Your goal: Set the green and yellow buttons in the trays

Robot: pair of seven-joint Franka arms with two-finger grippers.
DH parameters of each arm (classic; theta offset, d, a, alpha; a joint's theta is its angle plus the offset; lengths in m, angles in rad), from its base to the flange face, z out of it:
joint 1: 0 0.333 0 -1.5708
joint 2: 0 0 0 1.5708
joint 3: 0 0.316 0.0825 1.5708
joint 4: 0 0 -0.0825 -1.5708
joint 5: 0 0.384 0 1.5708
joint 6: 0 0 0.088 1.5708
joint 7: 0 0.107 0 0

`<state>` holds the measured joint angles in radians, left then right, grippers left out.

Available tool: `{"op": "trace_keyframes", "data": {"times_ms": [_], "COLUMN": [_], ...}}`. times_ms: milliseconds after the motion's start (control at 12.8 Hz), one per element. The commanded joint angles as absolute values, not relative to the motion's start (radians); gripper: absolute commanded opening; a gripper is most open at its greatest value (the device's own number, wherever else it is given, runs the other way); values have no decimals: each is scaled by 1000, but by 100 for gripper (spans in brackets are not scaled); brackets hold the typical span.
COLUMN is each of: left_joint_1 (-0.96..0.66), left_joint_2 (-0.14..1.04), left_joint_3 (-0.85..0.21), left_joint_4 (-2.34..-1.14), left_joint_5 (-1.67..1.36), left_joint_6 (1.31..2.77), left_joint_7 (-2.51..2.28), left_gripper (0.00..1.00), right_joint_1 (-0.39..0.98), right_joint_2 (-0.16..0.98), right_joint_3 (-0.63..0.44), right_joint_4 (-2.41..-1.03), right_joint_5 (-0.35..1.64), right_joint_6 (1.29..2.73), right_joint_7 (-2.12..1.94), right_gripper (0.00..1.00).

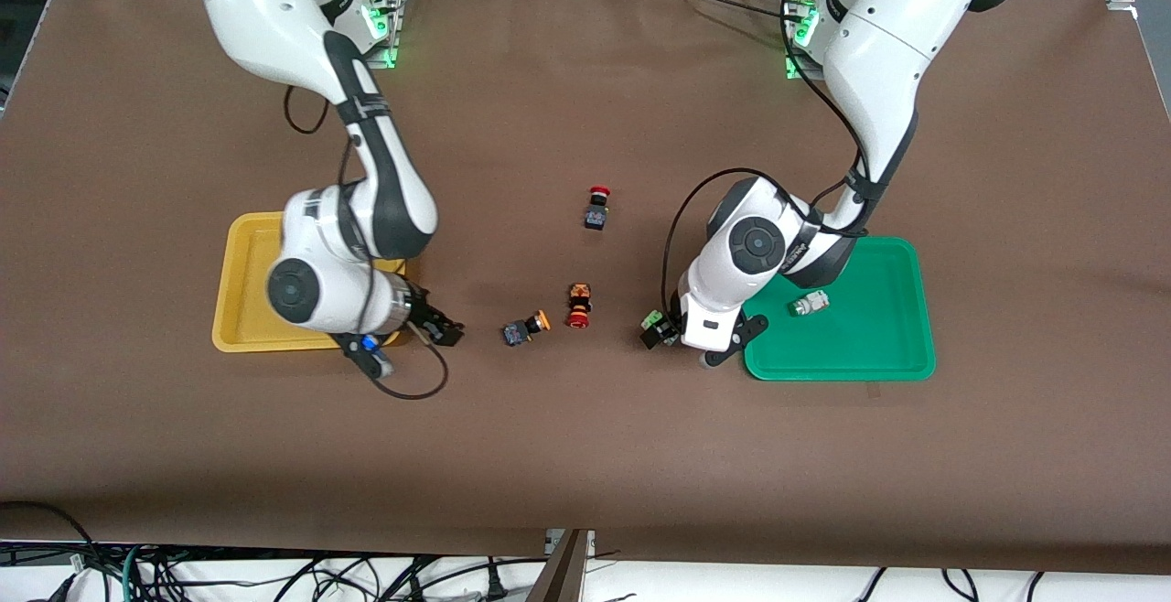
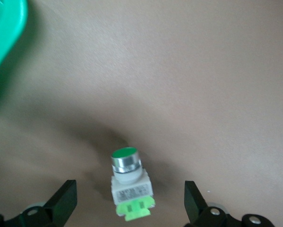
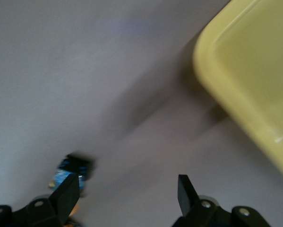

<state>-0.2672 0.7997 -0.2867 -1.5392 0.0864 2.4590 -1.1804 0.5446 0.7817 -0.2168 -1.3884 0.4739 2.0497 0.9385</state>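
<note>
A white-silver green button (image 2: 129,182) lies on the table between the fingers of my open left gripper (image 2: 130,203), with a gap on each side. It shows beside the green tray (image 1: 878,355) in the front view (image 1: 651,319), under the left gripper (image 1: 663,335). A second green button (image 1: 810,304) lies in the green tray. A yellow-capped button (image 1: 526,328) lies mid-table. My right gripper (image 1: 446,331) is open and empty over the table, between the yellow tray (image 1: 240,254) and that button. In the right wrist view the button (image 3: 74,169) sits just off one fingertip (image 3: 68,189) of the right gripper (image 3: 127,194). A second yellow button is not visible.
Two red-capped black switches lie mid-table, one (image 1: 578,306) close beside the yellow-capped button, one (image 1: 596,208) farther from the front camera. The right arm covers much of the yellow tray. A green tray corner (image 2: 4,33) and the yellow tray rim (image 3: 235,94) show in the wrist views.
</note>
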Motion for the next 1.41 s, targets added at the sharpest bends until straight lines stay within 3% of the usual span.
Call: {"op": "trace_keyframes", "data": {"times_ms": [0, 156, 234, 391, 547, 625, 703, 859, 938, 1172, 1328], "left_joint_1": [-281, -297, -307, -310, -319, -318, -316, -287, -261, -163, -92], "left_joint_2": [839, 865, 879, 890, 890, 890, 884, 842, 812, 697, 620], "left_joint_3": [-278, -278, -278, -279, -279, -279, -282, -287, -293, -285, -258], "left_joint_4": [-1490, -1464, -1451, -1448, -1450, -1453, -1453, -1460, -1459, -1503, -1583], "left_joint_5": [161, 210, 236, 252, 259, 282, 300, 305, 286, 168, 156], "left_joint_6": [2439, 2439, 2439, 2439, 2439, 2439, 2439, 2381, 2305, 2114, 2088], "left_joint_7": [-1227, -1290, -1319, -1377, -1382, -1382, -1382, -1321, -1161, -683, -445], "left_gripper": [100, 98, 89, 65, 30, 13, 0, 0, 0, 0, 0], "right_joint_1": [557, 595, 626, 649, 666, 664, 661, 649, 641, 612, 612], "right_joint_2": [848, 880, 899, 929, 934, 934, 931, 917, 899, 813, 767], "right_joint_3": [-173, -172, -172, -172, -172, -173, -176, -183, -192, -291, -417], "right_joint_4": [-1313, -1313, -1313, -1315, -1322, -1328, -1330, -1328, -1325, -1327, -1357], "right_joint_5": [491, 491, 485, 483, 479, 477, 476, 468, 448, 431, 434], "right_joint_6": [2118, 2181, 2219, 2275, 2302, 2303, 2301, 2248, 2196, 1951, 1786], "right_joint_7": [1064, 1132, 1155, 1195, 1189, 1177, 1158, 1112, 1074, 831, 601], "right_gripper": [93, 93, 93, 93, 92, 83, 65, 21, 8, 5, 6]}}
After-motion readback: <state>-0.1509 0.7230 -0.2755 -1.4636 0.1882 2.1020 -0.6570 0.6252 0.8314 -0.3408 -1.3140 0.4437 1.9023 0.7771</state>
